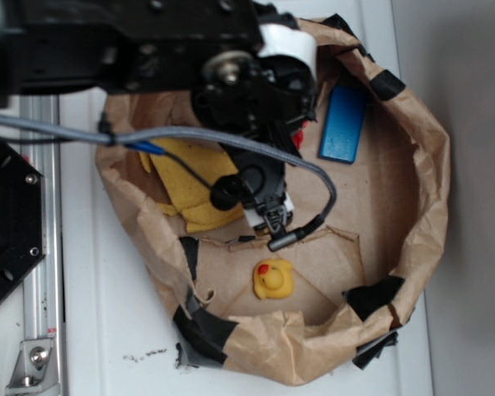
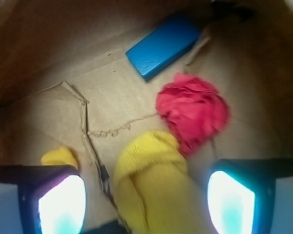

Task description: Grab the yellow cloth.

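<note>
Cloths number two: one yellow cloth (image 2: 149, 187) and one red cloth (image 2: 193, 114), and with them sit one blue block (image 2: 163, 45) and one yellow rubber duck (image 1: 273, 280), all on the floor of a crumpled brown paper enclosure (image 1: 425, 190) that rests on the white counter (image 1: 120, 313). From my wrist view the yellow cloth rises in a folded hump straight up the middle of the gap between my two fingers (image 2: 63, 204), its upper edge touching the red cloth, which lies just beyond it with the blue block farther off. My jaws (image 2: 146, 204) stand wide apart, released, one finger on each side of the cloth with bare cardboard showing between each pad and the fabric; I am holding nothing. In the exterior view the yellow cloth spreads out to one side from under my arm, and the duck sits apart, near the taped rim.
</note>
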### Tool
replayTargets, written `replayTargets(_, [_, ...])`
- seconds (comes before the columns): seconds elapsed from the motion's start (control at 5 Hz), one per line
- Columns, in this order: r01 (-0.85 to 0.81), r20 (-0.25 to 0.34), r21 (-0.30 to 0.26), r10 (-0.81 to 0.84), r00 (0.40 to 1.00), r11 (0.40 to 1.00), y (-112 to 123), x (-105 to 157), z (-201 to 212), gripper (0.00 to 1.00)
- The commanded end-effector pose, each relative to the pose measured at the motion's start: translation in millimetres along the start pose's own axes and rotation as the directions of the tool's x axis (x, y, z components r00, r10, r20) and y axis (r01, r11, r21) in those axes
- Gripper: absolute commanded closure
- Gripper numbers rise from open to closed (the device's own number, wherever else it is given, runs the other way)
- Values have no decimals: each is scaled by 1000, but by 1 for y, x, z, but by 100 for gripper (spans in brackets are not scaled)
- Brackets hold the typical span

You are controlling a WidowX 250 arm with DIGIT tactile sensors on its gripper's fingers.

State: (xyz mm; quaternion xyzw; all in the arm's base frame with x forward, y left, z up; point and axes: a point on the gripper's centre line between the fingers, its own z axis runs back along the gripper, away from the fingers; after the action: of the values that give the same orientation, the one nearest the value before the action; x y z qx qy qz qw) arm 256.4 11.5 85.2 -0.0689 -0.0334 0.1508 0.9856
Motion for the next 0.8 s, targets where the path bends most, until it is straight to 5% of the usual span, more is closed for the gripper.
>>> replayTargets(0.0, [142, -97, -45, -146, 985, 989, -9, -6, -61, 0])
replayTargets(0.2, [150, -163, -19, -151, 975, 988, -10, -21, -61, 0])
replayTargets(0.4, [202, -211, 56, -186, 960, 978, -13, -33, -46, 100])
replayTargets(0.6, [225, -193, 68, -208, 959, 972, -13, -34, -39, 100])
